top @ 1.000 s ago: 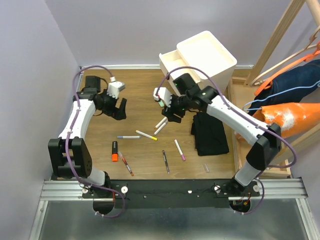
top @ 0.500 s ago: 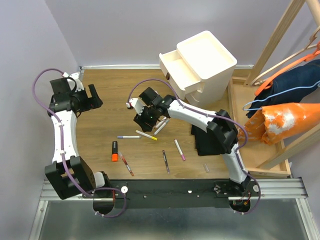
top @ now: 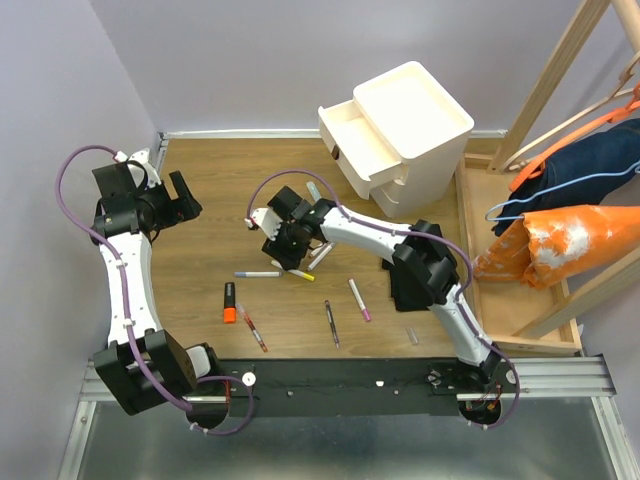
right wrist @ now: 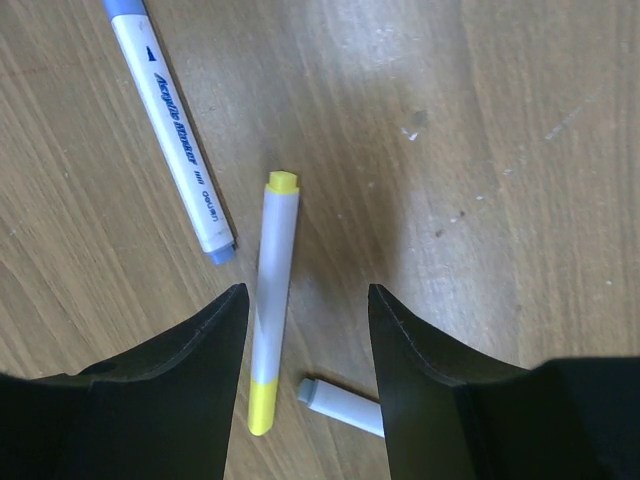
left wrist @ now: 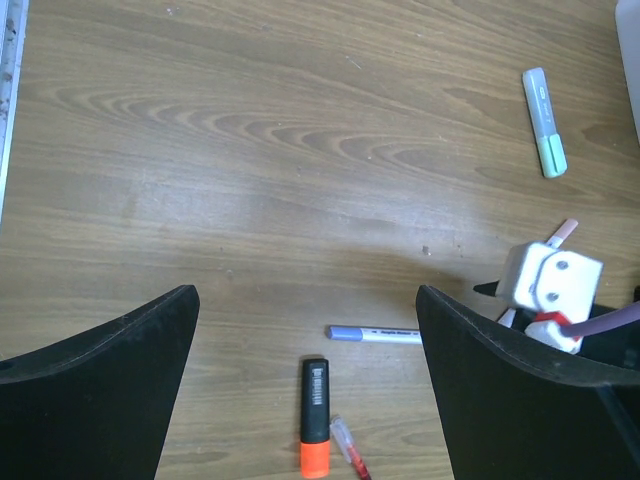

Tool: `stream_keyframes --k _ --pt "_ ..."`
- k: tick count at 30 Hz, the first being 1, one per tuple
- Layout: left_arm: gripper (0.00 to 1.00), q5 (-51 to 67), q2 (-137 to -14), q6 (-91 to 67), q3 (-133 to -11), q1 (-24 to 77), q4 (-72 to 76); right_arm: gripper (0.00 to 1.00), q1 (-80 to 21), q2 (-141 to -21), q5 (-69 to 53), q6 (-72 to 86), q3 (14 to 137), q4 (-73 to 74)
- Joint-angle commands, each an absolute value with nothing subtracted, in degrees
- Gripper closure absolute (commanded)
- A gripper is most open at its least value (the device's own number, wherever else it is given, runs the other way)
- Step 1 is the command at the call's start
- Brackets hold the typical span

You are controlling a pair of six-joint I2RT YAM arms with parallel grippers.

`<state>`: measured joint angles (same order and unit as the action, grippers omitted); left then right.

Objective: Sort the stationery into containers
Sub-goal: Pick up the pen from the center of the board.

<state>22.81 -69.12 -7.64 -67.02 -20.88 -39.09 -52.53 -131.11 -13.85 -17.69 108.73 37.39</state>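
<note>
Since a second ago my right arm [top: 360, 232] has swung away from the cabinet [top: 410, 110] and out over the pens at mid-bench, while my left arm [top: 125, 270] has pulled back toward the far left corner. Now my right jaws are half spread and hang astride the yellow-capped pen [right wrist: 272, 300], one finger on either side, neither touching it as far as I can see. That pen lies flat on the bench [top: 200, 250]. A blue marker [right wrist: 170, 130] lies just beside it, and a white pen end [right wrist: 340, 408] pokes in near its lower cap. My left jaws are spread wide over bare wood, holding nothing. An orange highlighter [left wrist: 314, 430] lies on the near left, and a green highlighter [left wrist: 544, 122] lies near the cabinet's open drawer [top: 350, 135].
</note>
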Motion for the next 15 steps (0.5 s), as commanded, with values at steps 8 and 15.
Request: stream_keyframes --k 8,15 --pt "0.01 22.24 -69.87 -10.02 -66.45 -21.71 -37.79 0.71 -55.37 -133.86 -6.33 -18.11 106.7 38.14" --pt "0.01 22.32 -69.79 -10.28 -66.0 -21.88 -37.09 0.95 -55.46 -131.23 -5.89 -19.33 106.08 40.16"
